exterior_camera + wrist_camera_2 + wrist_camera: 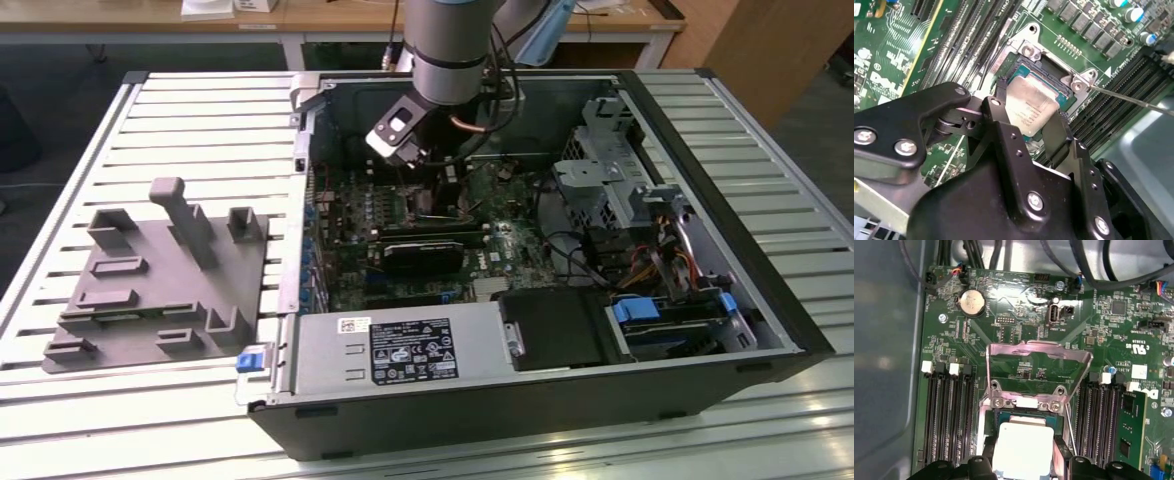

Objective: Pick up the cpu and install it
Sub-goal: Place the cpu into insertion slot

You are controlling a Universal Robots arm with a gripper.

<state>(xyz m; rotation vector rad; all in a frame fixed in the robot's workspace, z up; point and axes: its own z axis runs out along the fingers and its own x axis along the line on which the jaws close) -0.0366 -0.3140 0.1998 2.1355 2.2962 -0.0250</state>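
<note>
In both wrist views, the gripper (1028,116) (1023,460) was seen nearest, its 2 jaws pinching the cpu (1030,100) (1021,445) by opposite edges. The cpu was held at the open socket (1029,64); full seating could not be confirmed. Beyond it, the load plate (1038,351) was raised above the motherboard (1019,310). In the exterior view, the computer case (534,400) was laid open on the slatted table (200,110), with 1 grey fixture plate (147,290) at the exterior view's left.

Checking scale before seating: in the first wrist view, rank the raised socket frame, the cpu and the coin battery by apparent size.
1. raised socket frame
2. cpu, seems nearer the camera, so its rank against the frame is unsure
3. coin battery, clearly smallest
</note>
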